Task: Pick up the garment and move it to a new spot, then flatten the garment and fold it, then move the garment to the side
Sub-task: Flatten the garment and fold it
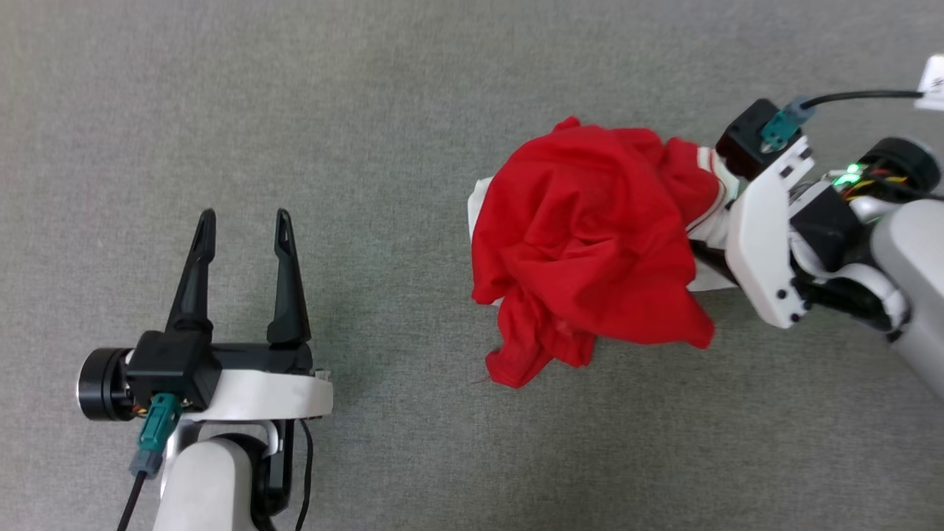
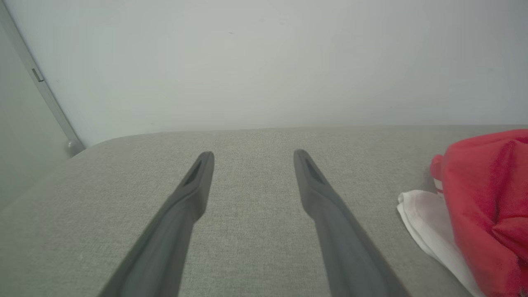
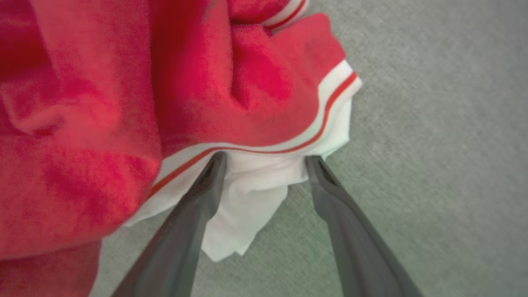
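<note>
The grey cloth-covered desk [image 1: 295, 88] carried one item. The garment [image 1: 590, 236] lay at right of centre in the head view as a crumpled red heap. White sleeve cloth showed at the heap's left and right edges, and no lettering was visible.

The right gripper [image 3: 264, 161] entered from the right edge of the head view. In its wrist view the jaws stood moderately apart, straddling a fold of white sleeve [image 3: 247, 206] beneath the striped trim [image 3: 326, 111], with the tips in view against the cloth. No clamping was evident.

The left gripper [image 1: 243, 221] was at lower left of the head view, jaws wide with nothing between them, well apart from the garment.

Assessment: the first step, the pick-up, was in hand, with the grasp placed but not closed. The next move calls for closing on the sleeve fold. A lift would then have to be high enough for the trailing heap to clear the desk.
</note>
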Robot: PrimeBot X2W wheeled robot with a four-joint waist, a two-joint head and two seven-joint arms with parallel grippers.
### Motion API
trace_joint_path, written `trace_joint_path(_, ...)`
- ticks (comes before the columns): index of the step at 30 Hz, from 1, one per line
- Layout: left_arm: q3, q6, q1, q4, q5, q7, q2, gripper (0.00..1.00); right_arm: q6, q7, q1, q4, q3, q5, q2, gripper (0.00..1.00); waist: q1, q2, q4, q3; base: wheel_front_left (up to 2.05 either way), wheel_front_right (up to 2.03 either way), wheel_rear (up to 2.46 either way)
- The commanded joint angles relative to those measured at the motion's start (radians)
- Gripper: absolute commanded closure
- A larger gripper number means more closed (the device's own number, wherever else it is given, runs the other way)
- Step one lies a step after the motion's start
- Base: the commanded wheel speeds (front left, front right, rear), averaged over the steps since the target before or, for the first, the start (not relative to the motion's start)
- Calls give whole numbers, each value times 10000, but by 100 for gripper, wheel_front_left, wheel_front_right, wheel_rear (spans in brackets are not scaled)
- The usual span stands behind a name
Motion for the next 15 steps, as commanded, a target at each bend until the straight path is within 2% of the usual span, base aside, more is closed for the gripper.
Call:
trace_joint_path(1, -13, 37, -141, -57, -56, -27, -16, 0, -3, -80, -29, 151, 99, 95, 129, 0, -3, -1, 193, 338, 0, 0, 0)
trace_joint_path(4, -86, 85, -264, -57, -141, -27, -17, 0, -1, -163, 514, 781, 829, 173, 450, 0, -3, -1, 263, 510, 0, 0, 0)
trace_joint_path(9, -97, 159, -260, 61, -159, -27, -16, 0, 16, -564, 1094, 1388, 1892, 403, 629, 0, -3, -1, 271, 492, 0, 0, 0)
trace_joint_path(10, -60, 157, -215, 88, -137, -27, -13, 0, 17, -772, 984, 1366, 1982, 391, 614, 66, -3, -1, 236, 427, 0, 0, 0)
trace_joint_path(11, -36, 151, -167, 117, -116, -27, -15, 0, 20, -1000, 829, 1308, 2039, 375, 565, 100, -3, -1, 195, 341, 0, 0, 0)
trace_joint_path(15, 34, 167, 39, 195, -76, -27, -12, 0, 10, -2000, 65, 963, 2060, 283, 30, 100, -3, -1, -3, -206, 0, 0, 0)
